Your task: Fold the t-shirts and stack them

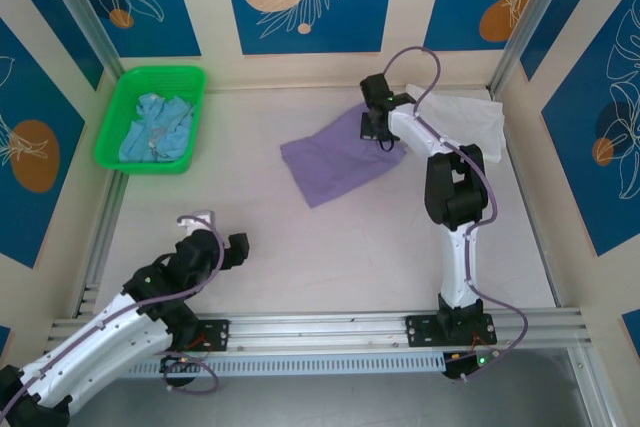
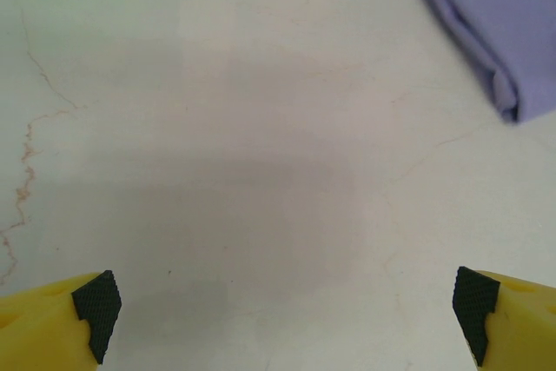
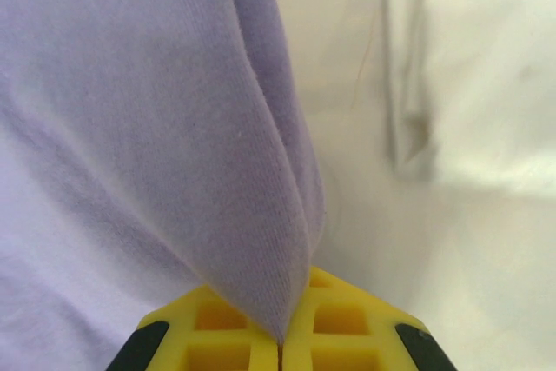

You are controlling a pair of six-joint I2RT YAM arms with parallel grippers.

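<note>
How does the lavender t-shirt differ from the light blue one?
The lavender-purple cloth t-shirt lies partly folded on the pale table; the light blue cloth t-shirt lies crumpled inside the green plastic basket. The right tool is shut on the lavender one's edge; nothing touches the blue one. Both are soft cloth.

Lavender t-shirt [image 1: 330,169], green basket [image 1: 165,73]

right tool [image 1: 378,135] on lavender t-shirt [image 1: 328,171], white t-shirt [image 1: 482,117] beside, blue t-shirt [image 1: 155,133] in basket [image 1: 111,135]
</note>
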